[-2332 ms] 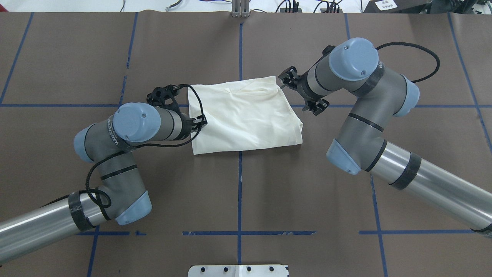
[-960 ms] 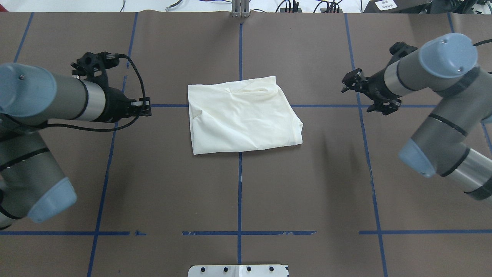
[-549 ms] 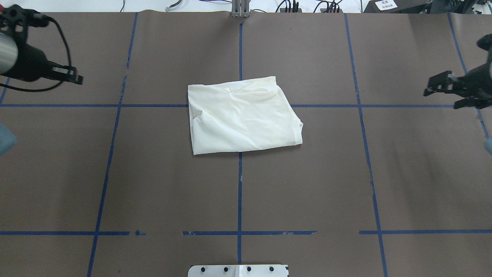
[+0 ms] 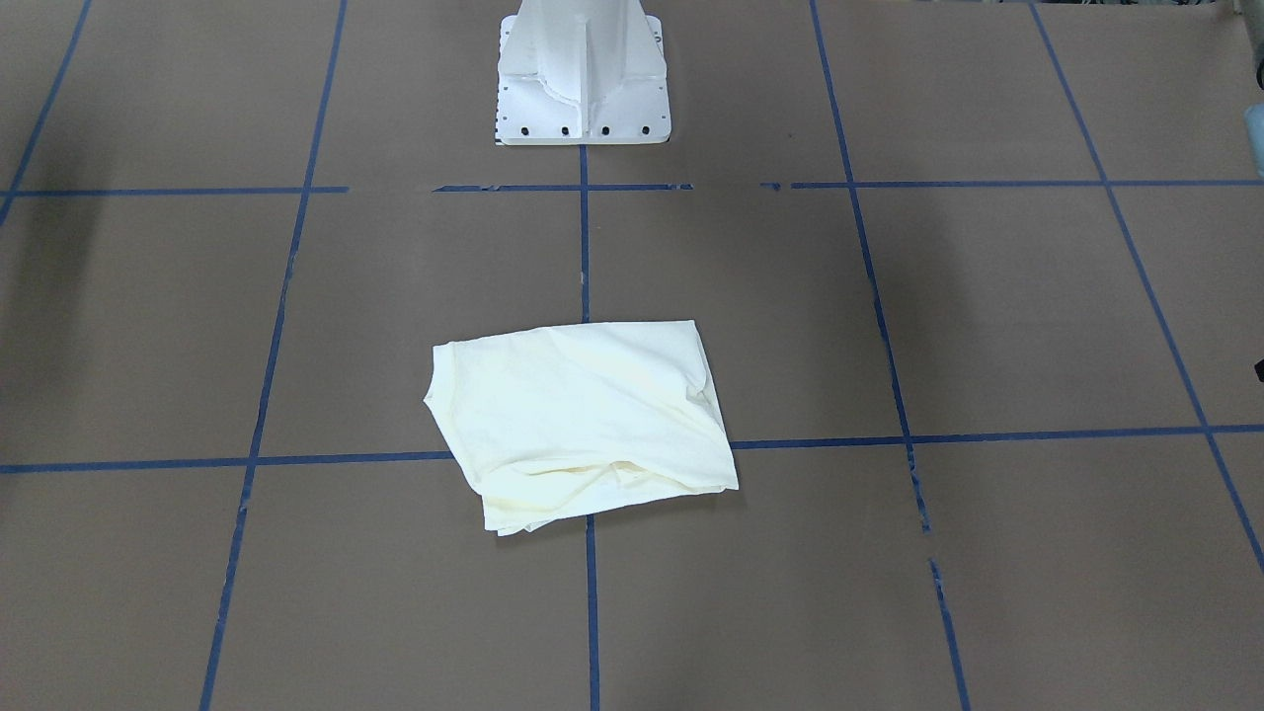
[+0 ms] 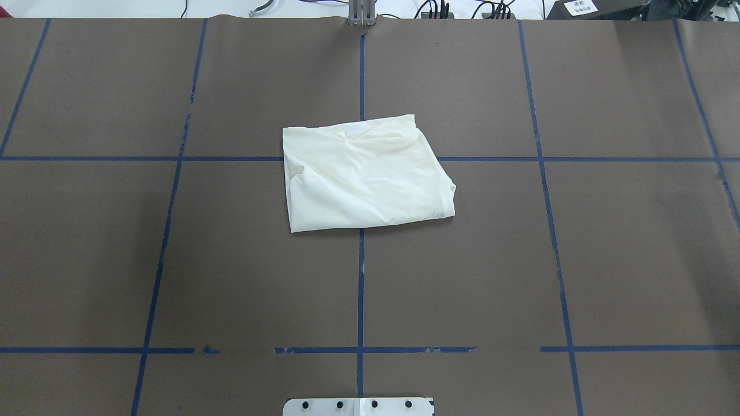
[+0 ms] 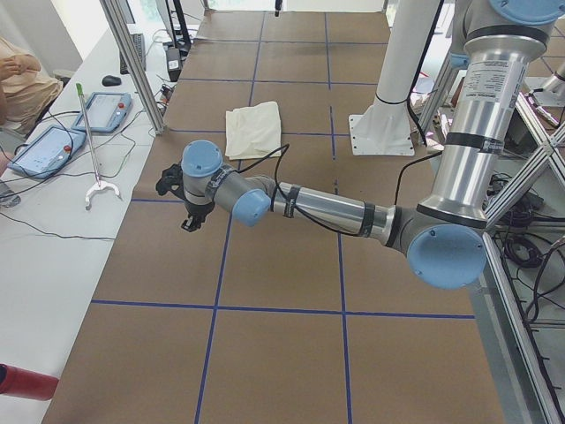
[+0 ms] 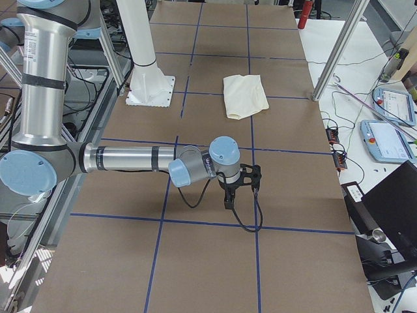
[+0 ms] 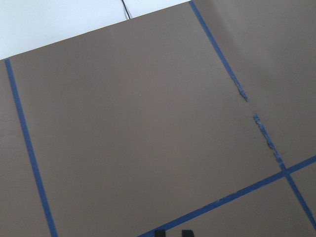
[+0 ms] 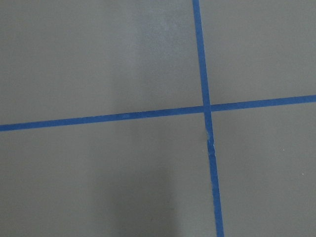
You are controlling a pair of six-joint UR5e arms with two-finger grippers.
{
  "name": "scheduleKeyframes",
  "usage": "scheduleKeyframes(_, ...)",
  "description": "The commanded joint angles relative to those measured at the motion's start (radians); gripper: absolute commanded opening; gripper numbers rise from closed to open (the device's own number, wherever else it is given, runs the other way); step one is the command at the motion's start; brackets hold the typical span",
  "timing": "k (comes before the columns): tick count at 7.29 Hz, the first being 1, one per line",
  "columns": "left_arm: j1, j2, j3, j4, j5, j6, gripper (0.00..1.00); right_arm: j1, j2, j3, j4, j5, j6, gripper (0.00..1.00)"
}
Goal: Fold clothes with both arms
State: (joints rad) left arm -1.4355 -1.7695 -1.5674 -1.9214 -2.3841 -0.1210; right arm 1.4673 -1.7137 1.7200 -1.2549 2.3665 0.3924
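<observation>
Looking at a cream T-shirt (image 5: 367, 173) lying folded into a rough rectangle around the middle of the brown worktop (image 5: 173, 260), plain side facing up, sitting right across a crossing of blue tape lines (image 5: 361, 289), with the white pedestal base (image 4: 583, 69) standing well apart from it on the robot's side. Noticing a few wrinkles and some layered edges peeking out along the operators' side in the front-facing view. Only finding the grippers in the two side cameras. Spotting the left gripper (image 6: 189, 223) at the end of the left arm (image 6: 327, 208), pointing down and hanging over the worktop toward the robot's left end, well apart from the T-shirt lying farther along the worktop in that view. Seeing pretty much the same deal with the right gripper (image 7: 229, 202) on the right arm (image 7: 130, 158): pointing down over the worktop toward the robot's right end, a black cable (image 7: 251, 215) looping just beside it, again well apart from the T-shirt. Making out the right gripper wide open and the left one only slightly open in those side views; neither one touching or gripping the cloth though. Getting brown worktop and blue tape lines from both wrist cameras, plus a tiny sliver of black poking in at the bottom edge of the left wrist view.
</observation>
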Motion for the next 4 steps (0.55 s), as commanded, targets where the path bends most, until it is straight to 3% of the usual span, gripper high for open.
scheduleKeyframes(1,-0.019,0.001,-0.025,0.123,0.011,0.018,1.0,0.007,0.0,0.001,-0.06,0.016,-0.053,1.0)
scheduleKeyframes(4,-0.032,0.059,-0.043,0.258,0.016,0.177,1.0,-0.022,-0.009,-0.013,-0.114,0.004,-0.168,1.0)
